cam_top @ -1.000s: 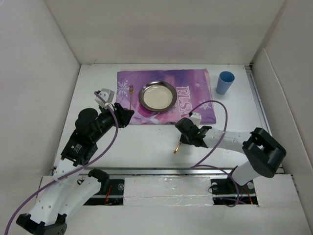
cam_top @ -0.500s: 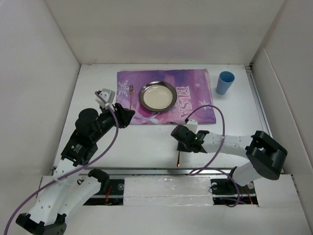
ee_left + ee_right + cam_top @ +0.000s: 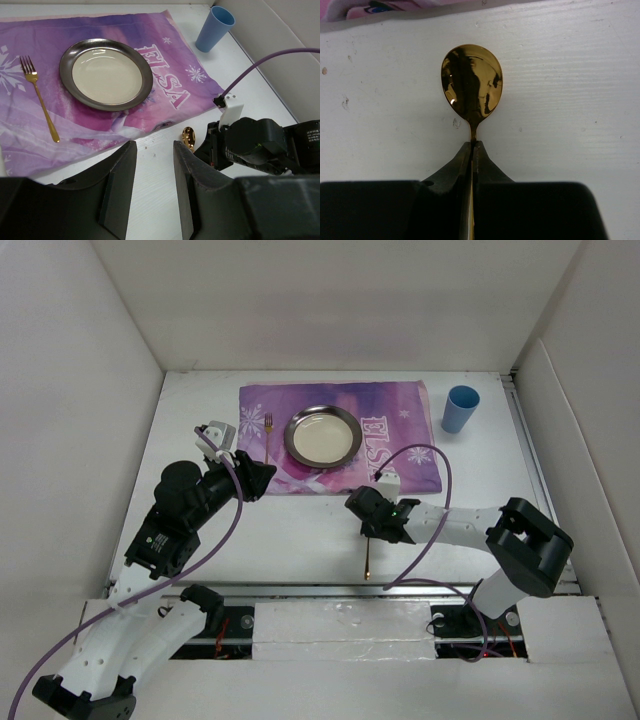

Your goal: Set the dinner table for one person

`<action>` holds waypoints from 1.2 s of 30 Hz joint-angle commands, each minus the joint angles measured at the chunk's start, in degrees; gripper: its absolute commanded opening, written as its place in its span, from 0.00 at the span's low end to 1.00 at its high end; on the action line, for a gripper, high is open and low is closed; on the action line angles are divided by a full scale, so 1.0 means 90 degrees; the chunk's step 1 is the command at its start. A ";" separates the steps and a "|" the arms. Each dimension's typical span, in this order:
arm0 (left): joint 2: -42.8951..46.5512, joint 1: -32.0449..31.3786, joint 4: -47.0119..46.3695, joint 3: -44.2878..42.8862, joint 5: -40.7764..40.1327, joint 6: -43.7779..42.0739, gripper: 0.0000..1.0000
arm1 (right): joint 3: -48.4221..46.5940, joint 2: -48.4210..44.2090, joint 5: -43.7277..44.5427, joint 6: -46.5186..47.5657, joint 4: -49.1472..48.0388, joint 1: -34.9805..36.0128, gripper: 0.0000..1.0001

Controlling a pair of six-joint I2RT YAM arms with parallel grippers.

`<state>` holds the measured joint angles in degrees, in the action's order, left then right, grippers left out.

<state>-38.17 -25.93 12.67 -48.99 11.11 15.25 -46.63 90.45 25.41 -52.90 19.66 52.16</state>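
My right gripper (image 3: pixel 368 516) is shut on the neck of a gold spoon (image 3: pixel 471 82). It holds the spoon low over the white dinner table (image 3: pixel 290 530), just in front of the near edge of the purple "ELSA" cloth (image 3: pixel 400 435). The spoon's handle (image 3: pixel 368 560) points toward the near edge, and its bowl (image 3: pixel 188 136) points at the cloth. On the cloth lie a round metal plate (image 3: pixel 290 435) and, left of it, a gold fork (image 3: pixel 268 435). My left gripper (image 3: pixel 258 477) is open and empty above the cloth's near left corner.
A blue cup (image 3: pixel 460 408) stands upright on the table right of the cloth. It also shows in the left wrist view (image 3: pixel 214 27). White walls enclose the table on the left, back and right. A purple cable loops over each arm.
My right gripper has moved left and a little toward the cloth with the spoon. The handle has swung from slanted to pointing straight at the near edge. The left arm has not moved.
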 commanded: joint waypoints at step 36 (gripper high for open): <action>-0.0182 -0.0029 -0.0255 0.0004 -0.0278 -0.0122 0.33 | -0.6312 0.3455 -0.1885 0.4228 0.0559 -0.3334 0.00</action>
<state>-39.66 -25.93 12.64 -48.97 9.41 15.03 -98.56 120.92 10.09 -16.84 22.87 23.57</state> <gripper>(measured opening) 0.327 0.021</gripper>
